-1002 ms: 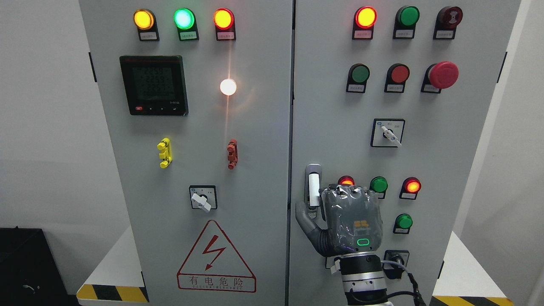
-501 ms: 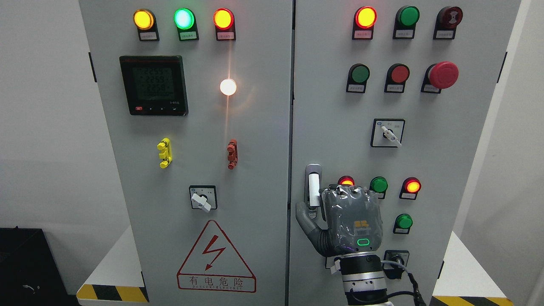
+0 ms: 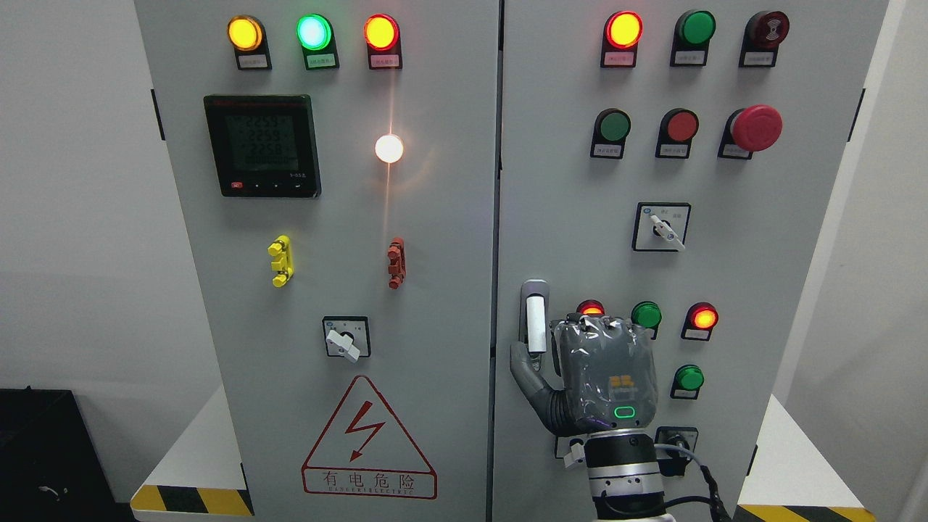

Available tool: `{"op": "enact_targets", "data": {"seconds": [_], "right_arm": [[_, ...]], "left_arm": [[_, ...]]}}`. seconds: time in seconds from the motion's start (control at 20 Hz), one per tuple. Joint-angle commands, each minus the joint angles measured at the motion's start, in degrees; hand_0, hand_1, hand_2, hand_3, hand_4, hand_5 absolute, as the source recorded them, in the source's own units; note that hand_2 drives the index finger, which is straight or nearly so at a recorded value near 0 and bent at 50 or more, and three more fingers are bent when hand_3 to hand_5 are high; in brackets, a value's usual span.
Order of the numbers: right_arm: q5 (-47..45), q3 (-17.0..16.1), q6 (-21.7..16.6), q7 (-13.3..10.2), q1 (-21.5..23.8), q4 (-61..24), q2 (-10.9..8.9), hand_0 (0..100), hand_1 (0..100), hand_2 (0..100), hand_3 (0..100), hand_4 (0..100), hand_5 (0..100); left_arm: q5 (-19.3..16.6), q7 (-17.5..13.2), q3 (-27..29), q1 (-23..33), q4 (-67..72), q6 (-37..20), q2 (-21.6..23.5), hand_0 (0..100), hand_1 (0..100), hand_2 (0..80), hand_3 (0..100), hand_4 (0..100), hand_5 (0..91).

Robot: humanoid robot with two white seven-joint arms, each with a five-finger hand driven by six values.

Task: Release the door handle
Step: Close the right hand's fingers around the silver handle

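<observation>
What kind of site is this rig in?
Likely an electrical control room or training mock-up: a two-door power cabinet with indicator lamps, a digital meter, an emergency-stop button and a high-voltage warning sign.

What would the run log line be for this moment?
phase: release door handle | right hand: at door handle, thumb below it, grip unclear | left hand: out of view | cabinet doors: shut

The door handle, a silver upright bar, sits low at the right cabinet door's left edge.

The right hand rises from six o'clock, back facing the camera. Its thumb points toward ten o'clock. Fingers curl forward.
</observation>
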Motion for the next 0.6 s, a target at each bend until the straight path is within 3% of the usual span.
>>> {"op": "enact_targets", "data": {"seconds": [0.0, 0.55], "right_arm": [[0.1, -0.5, 0.5, 0.1, 0.2, 0.0, -0.02, 46, 37, 100, 100, 100, 100], [0.1, -0.5, 1.7, 0.1, 0.4, -0.1, -0.02, 46, 40, 100, 100, 100, 100]], "left_arm": [[0.0, 0.0, 0.0, 1.0, 0.0, 0.0, 0.0, 12, 56, 0.0, 0, 0, 0.0], [0.0, 0.0, 0.0, 1.0, 0.0, 0.0, 0.0, 12, 56, 0.0, 0, 0, 0.0]]}}
